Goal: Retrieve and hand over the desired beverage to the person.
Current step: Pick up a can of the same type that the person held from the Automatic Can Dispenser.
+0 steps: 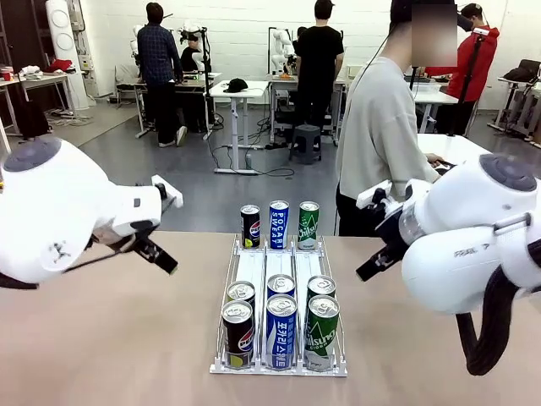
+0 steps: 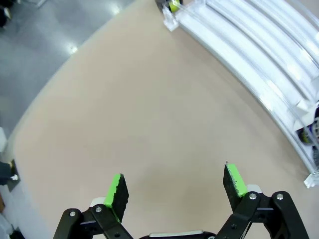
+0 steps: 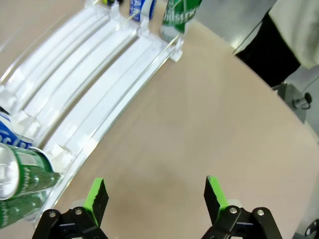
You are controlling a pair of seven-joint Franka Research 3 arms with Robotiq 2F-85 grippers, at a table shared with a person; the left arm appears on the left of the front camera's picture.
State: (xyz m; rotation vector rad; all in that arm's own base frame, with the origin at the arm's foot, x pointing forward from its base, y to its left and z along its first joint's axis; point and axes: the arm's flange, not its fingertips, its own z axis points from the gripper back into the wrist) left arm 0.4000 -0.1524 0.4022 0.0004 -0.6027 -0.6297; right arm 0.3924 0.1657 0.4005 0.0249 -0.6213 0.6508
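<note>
On table (image 1: 110, 338): 1 rack (image 1: 253, 267), 9 cans (image 1: 281, 330) (3 black, 3 blue, 3 green). L gripper (image 2: 174, 177), R gripper (image 3: 155, 185) jaws spread. 1 person (image 1: 380, 135) opp.

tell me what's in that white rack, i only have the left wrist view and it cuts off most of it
Observer: At the near end of the rack are two black Pepsi cans, two blue Pocari Sweat cans and two green Chilsung cans, one drink per lane.
Operator: anything at the far end
Observer: Three far-end cans stand upright, one per lane, in the same order.
Operator: where's the person
Observer: The person in grey stands at the far side, right of the rack, turned partly away from the table.
</note>
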